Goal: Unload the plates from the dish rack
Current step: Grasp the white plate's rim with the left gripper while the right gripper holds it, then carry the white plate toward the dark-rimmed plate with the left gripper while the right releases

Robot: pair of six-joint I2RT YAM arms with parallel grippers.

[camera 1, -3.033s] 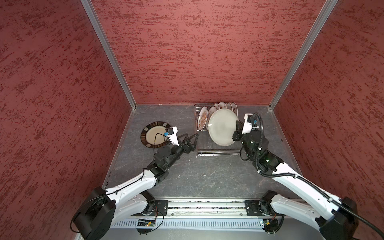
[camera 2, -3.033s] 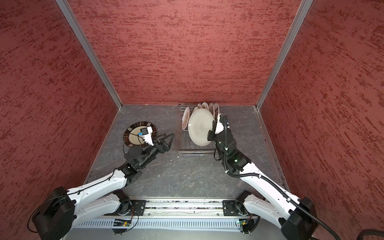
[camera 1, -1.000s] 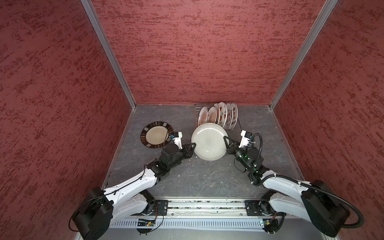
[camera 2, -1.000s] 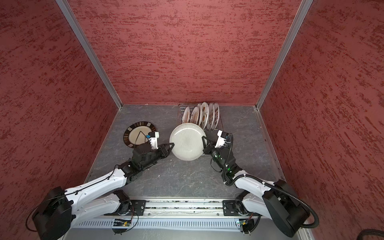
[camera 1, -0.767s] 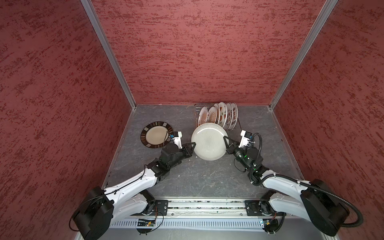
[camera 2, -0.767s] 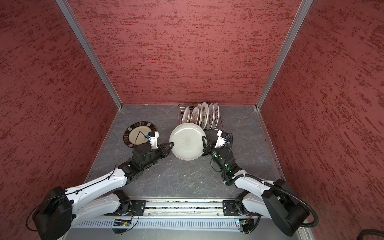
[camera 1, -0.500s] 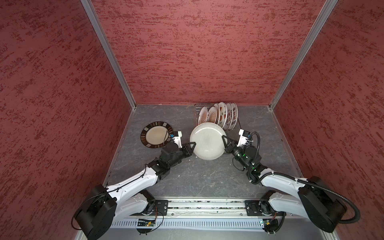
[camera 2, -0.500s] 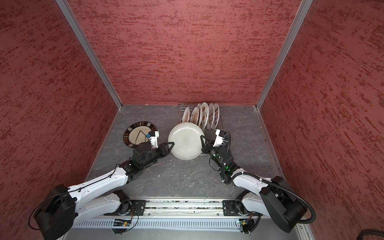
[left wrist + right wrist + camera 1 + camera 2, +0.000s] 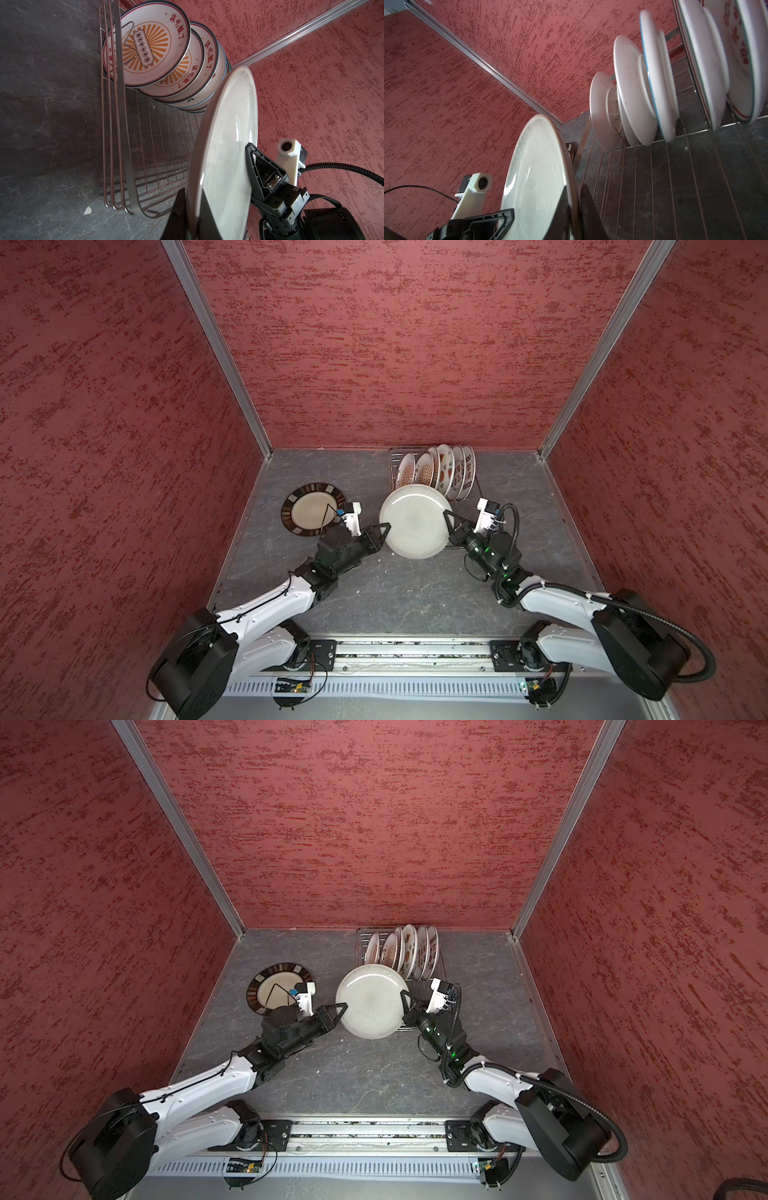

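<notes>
You are holding one plain plate [image 9: 415, 526] with both arms at once. It is big, round and white, with nothing printed on it. Your left gripper [image 9: 386, 531] pinches the left edge of it. In the left wrist view you can see one finger on each side of the rim, closed tight on it. Your right gripper [image 9: 446, 520] pinches the right edge the same way. The right wrist view shows its two fingers squeezed onto the rim too.

In both top views the plain plate sits between your two grippers, and its face looks up at the camera. It is over the near end of the dish rack [image 9: 124, 124] and hides that part of it. It is just in front of the other plates [image 9: 442, 466].

Those plates are at the far end of the dish rack, near the back wall. You can count six of them. They stand on their edges in a row, close together and leaning a little. The ones on the left have orange sun rays and red writing. The ones on the right have small red pictures.

One more plate, the brown-edged plate [image 9: 303, 510], lies flat on the grey table [image 9: 395, 597]. It is to the left of the dish rack, just behind your left gripper.
</notes>
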